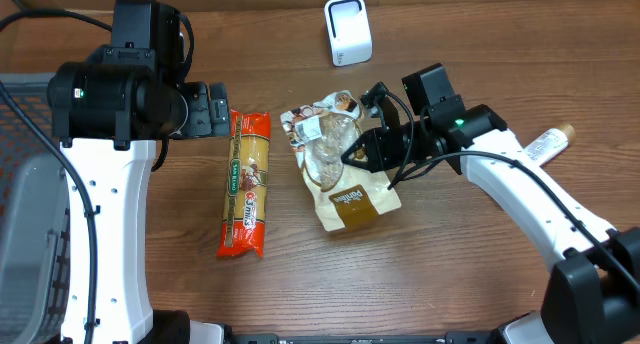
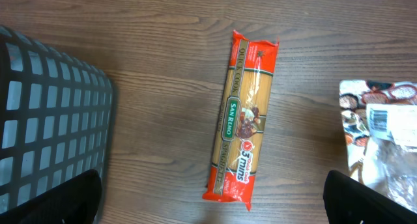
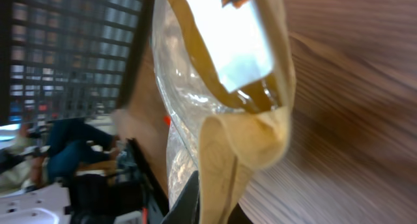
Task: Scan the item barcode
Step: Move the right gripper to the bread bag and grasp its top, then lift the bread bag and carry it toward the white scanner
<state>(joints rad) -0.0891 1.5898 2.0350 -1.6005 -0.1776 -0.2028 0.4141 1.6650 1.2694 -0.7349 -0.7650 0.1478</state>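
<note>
A clear bag with a tan base (image 1: 332, 174) is held up above mid-table, its white label (image 1: 308, 129) at the far end. My right gripper (image 1: 356, 152) is shut on the bag's right edge. In the right wrist view the bag (image 3: 221, 74) fills the middle of the frame, its tan fold pinched beside a dark finger (image 3: 189, 201). A white scanner (image 1: 348, 30) stands at the back. My left gripper (image 1: 213, 111) hangs open and empty above the table by the top end of a red spaghetti pack (image 1: 247, 182); that pack (image 2: 242, 120) lies flat beyond the fingers (image 2: 81, 198).
A dark mesh basket (image 1: 25, 184) stands at the left edge, and its corner (image 2: 45, 120) shows in the left wrist view. A small bottle (image 1: 550, 142) lies at the far right. Bare wood lies in front of both packs.
</note>
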